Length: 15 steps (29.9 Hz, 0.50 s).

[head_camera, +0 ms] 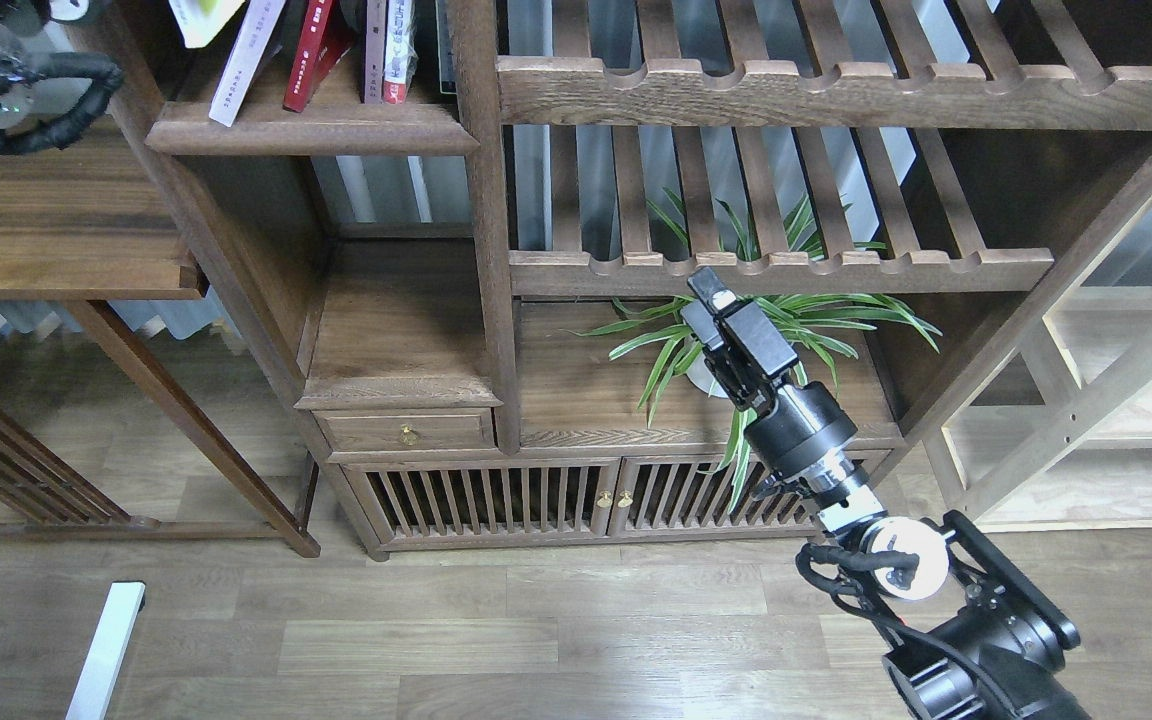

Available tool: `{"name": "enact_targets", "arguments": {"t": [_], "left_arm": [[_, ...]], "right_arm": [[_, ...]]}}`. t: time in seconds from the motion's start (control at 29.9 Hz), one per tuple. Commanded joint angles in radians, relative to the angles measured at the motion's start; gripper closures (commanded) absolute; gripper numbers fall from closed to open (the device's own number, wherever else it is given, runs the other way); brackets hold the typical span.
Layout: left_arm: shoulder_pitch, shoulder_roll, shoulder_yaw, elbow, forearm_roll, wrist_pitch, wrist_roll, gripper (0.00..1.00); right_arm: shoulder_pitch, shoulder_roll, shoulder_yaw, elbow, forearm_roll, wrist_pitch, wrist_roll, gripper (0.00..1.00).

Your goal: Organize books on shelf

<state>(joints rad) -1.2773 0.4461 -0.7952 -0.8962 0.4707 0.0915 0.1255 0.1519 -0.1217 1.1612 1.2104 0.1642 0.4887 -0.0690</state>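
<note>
A: Where are the books [311, 50]?
B: Leaning on the shelf [311, 130], high and well to the left of the right end effector [711, 300].
A: That end effector's grip?
B: Fingers narrow, nearly together, holding nothing, in front of a potted plant [786, 320].
A: The left one?
B: Only arm parts show at the left edge; its end effector is out of view.

The books [311, 50] on the shelf [316, 128] are cut off by the top edge; only their lower parts show. The left arm's far end lies beyond the left edge. The plant's pot [704, 378], below the right gripper [708, 300] fingertips, is mostly hidden by the gripper body.
</note>
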Motion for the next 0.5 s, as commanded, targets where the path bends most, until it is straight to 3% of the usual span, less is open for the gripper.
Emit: {"name": "enact_targets", "arguments": {"t": [0.0,0.3,0.43,0.47], "left_arm": [[-0.019,-0.035,0.002,0.052,0.0,-0.001,-0.009,0.94],[-0.05,-0.078,0.03,0.128,-0.001,-0.003,-0.035,0.89],[-0.05,-0.089,0.048,0.129,-0.001,-0.001,-0.056,0.69],[-0.05,-0.089,0.051,0.129,-0.001,-0.001,-0.059,0.68]], "right_arm": [[-0.003,0.0,-0.011,0.0,0.0,0.0,0.0,0.17],[-0.002,-0.001,-0.011,0.001,0.0,0.0,0.0,0.17],[-0.002,-0.003,-0.011,0.001,0.0,0.0,0.0,0.17],[-0.002,-0.003,-0.011,0.001,0.0,0.0,0.0,0.17]]}}
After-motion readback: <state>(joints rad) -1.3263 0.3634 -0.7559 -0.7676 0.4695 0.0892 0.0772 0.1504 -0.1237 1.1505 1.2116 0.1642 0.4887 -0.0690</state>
